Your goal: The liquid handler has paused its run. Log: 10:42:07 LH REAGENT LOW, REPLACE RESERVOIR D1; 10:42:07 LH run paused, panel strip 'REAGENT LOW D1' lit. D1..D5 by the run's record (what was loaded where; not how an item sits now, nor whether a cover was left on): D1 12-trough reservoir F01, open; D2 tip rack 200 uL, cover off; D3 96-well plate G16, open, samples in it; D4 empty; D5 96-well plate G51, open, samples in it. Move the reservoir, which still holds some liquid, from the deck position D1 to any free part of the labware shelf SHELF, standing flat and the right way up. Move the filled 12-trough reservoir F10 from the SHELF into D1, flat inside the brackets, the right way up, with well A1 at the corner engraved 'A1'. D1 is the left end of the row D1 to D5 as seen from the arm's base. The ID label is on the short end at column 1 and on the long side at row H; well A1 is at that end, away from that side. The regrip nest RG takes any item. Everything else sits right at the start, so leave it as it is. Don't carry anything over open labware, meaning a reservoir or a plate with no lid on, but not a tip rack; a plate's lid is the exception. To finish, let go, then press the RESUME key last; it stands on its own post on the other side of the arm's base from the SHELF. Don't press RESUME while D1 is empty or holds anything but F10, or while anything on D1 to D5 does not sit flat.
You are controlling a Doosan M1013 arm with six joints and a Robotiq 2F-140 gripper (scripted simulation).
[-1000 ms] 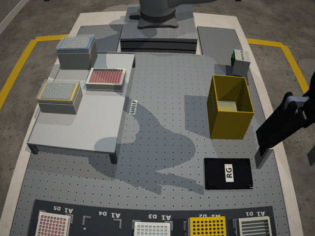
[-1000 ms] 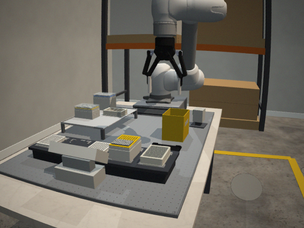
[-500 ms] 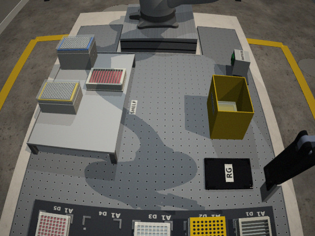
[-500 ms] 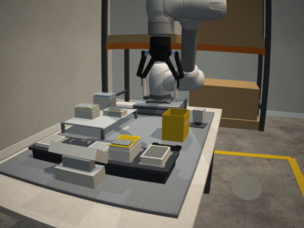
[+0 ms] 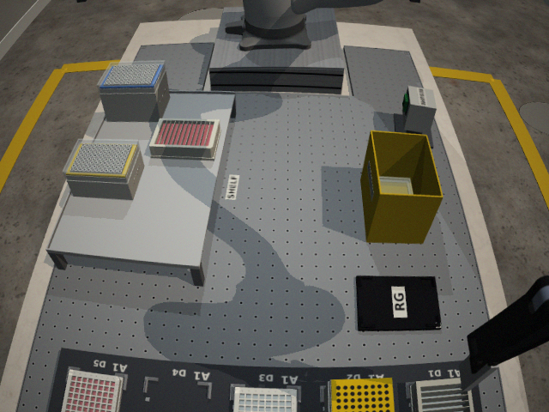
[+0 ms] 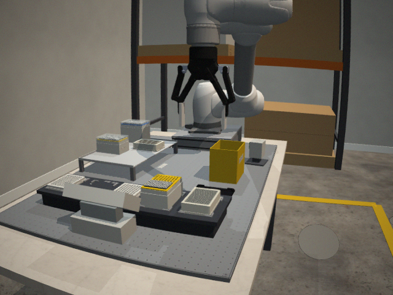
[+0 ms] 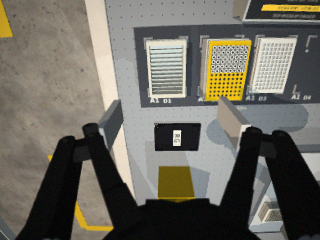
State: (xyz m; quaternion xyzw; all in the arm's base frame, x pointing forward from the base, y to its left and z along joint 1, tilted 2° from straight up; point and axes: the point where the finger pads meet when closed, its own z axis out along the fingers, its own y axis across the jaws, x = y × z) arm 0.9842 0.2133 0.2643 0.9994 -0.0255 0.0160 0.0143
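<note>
A pale 12-trough reservoir [image 5: 443,394] [image 6: 200,198] [image 7: 166,68] sits in deck position D1 at the end of the black deck row. A second reservoir [image 5: 184,134] [image 6: 148,144] with red-filled troughs stands flat on the grey SHELF [image 5: 146,221] [image 6: 126,157], between two tip boxes. My gripper [image 6: 202,114] [image 7: 169,108] is open and empty. It hangs high above the table, near the table's edge beside the RG nest [image 5: 377,305] [image 7: 165,137], short of D1. In the top view only one finger shows, at the right edge.
A yellow tip rack [image 5: 362,394] [image 7: 229,70] stands in D2, and open plates stand in D3 [image 5: 265,399] and D5 [image 5: 92,390]. An open yellow bin [image 5: 399,217] [image 6: 223,165] stands behind RG. The RESUME post [image 5: 420,108] [image 6: 256,148] is behind the bin.
</note>
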